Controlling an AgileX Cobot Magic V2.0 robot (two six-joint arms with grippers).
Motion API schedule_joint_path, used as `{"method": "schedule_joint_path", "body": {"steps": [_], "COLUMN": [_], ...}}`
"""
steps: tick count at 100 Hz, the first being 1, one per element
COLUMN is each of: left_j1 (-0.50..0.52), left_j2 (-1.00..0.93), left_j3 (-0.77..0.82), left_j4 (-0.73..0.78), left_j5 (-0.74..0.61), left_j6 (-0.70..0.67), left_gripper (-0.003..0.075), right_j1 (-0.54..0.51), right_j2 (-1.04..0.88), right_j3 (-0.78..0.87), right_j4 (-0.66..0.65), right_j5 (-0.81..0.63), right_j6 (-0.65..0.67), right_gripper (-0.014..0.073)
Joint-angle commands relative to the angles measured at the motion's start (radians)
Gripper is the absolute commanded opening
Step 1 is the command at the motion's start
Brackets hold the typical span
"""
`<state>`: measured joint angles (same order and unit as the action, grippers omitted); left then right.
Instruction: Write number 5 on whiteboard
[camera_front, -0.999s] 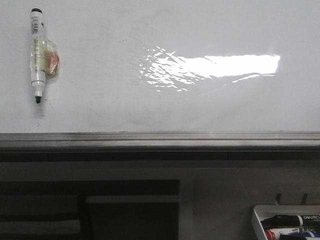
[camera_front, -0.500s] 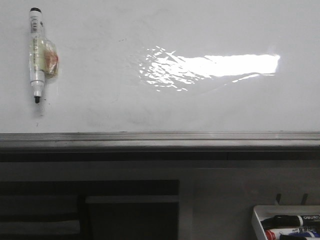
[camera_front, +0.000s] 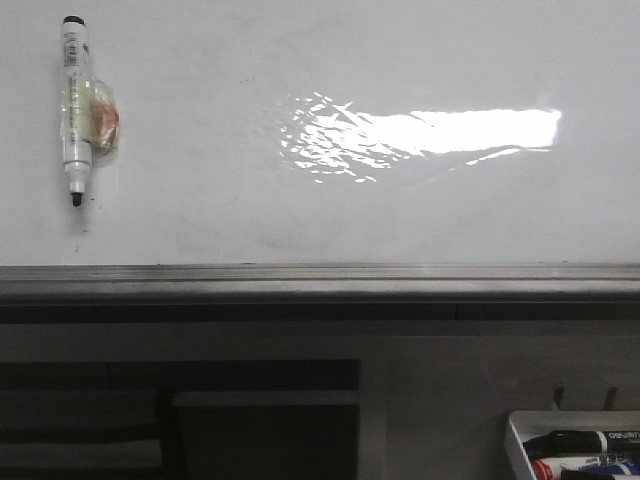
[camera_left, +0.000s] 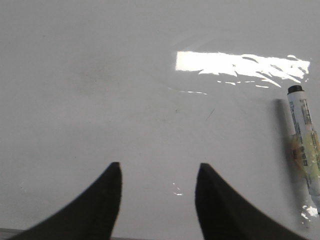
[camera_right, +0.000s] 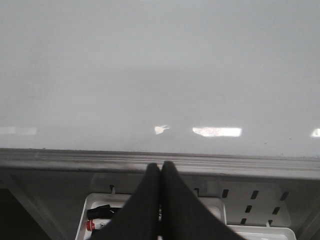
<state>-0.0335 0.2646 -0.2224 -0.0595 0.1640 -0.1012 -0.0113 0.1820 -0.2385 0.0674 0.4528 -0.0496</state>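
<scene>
The whiteboard (camera_front: 300, 210) is glossy white with a bright glare patch and a grey ledge (camera_front: 320, 278) along its lower edge. No number 5 shows on it. A white marker with black tip (camera_front: 74, 110) hangs taped on the board at upper left; it also shows in the left wrist view (camera_left: 305, 145). My left gripper (camera_left: 158, 167) is open and empty, facing the bare board, the marker off to its side. My right gripper (camera_right: 161, 166) is shut with nothing between its fingers, above the marker tray (camera_right: 95, 202) below the ledge. Neither gripper shows in the front view.
A small white tray (camera_front: 520, 430) with black, red and blue markers (camera_front: 585, 452) sits at lower right under the ledge. A dark grey panel and dark openings (camera_front: 180, 410) lie below the board. Slotted holes (camera_right: 250, 195) mark the panel by the tray.
</scene>
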Motion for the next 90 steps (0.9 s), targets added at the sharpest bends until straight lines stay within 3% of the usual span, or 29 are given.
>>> {"method": "schedule_joint_path", "body": {"steps": [1,25,42,61,76,90], "left_j1": [-0.002,-0.099,-0.314,-0.543,-0.572,-0.572], "left_j2": [0.056,0.271,0.414,0.575,0.705,0.793], "left_j3": [-0.022,-0.024,-0.028,-0.028,-0.035,-0.076], "left_j4": [-0.026,0.002,0.054,-0.015,-0.037,-0.041], "left_j5": [-0.116,-0.355,-0.44,-0.628,-0.748,-0.75], "left_j6": [-0.007,0.009,0.009,0.009,0.009,-0.054], "left_gripper": [0.043,0.0428,0.0428,0.0399,0.0398,0.0398], "right_j1": [0.006,0.006,0.006,0.006,0.006,0.006], "right_j2": [0.018,0.018,0.018,0.018,0.018,0.018], "right_j3": [-0.035,-0.035,-0.035,-0.035,-0.035,-0.035], "right_j4": [-0.01,-0.01,-0.01,-0.01,-0.01,-0.01], "right_j5": [-0.084,-0.073,-0.058,-0.058,-0.058,-0.058], "right_j6": [-0.011,-0.011,-0.011,-0.011,-0.011,-0.011], "right_gripper": [-0.0061,-0.0061,-0.0061,-0.0061,-0.0061,-0.0061]}}
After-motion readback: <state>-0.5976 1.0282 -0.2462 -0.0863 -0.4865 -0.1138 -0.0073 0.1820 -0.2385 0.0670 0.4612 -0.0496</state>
